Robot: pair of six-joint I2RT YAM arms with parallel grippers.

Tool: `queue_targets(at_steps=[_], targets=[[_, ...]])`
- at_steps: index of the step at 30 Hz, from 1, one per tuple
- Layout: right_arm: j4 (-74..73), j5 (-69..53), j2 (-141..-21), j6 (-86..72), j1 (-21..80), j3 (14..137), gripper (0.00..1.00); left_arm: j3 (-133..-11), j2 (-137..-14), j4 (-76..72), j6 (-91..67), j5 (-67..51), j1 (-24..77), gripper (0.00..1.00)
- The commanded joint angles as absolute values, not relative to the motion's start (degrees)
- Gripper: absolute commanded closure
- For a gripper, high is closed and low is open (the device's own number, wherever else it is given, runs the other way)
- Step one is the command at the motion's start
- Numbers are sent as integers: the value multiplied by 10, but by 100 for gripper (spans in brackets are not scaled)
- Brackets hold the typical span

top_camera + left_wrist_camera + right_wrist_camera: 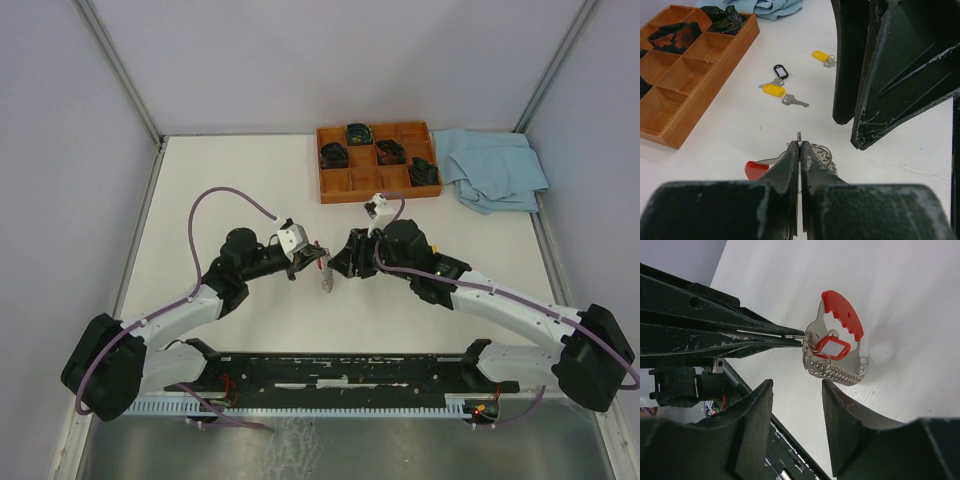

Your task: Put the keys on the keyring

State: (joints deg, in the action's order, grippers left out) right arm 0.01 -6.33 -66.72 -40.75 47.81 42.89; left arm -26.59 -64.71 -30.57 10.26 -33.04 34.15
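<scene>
Clamping keyring [842,315] in left pincer [800,146], right pincer [797,390] parted

at the worktop's [230,190] far edge sits a tray [378,199], a cloth [495,168] just right of it. mid-worktop, the keyring [326,272] is between the left fingers [785,170] and the right fingers [850,65]. one key [774,90] lies between keyring and tray, another key [821,56] farther off, nearer the cloth.

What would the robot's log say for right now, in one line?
left gripper: shut on keyring | right gripper: open, facing it | near yellow key, far yellow key: on table
</scene>
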Motion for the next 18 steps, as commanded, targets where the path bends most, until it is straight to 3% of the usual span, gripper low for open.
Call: queue_targets(at_steps=[1, 5, 18], targets=[[31, -80, -683, -431, 475, 456, 50, -271, -648, -346, 82, -328, 344, 97], [49, -81, -701, -434, 475, 460, 58, -271, -649, -346, 82, -328, 344, 97], [74, -65, -734, -434, 475, 468, 73, -272, -654, -347, 79, -334, 345, 97]])
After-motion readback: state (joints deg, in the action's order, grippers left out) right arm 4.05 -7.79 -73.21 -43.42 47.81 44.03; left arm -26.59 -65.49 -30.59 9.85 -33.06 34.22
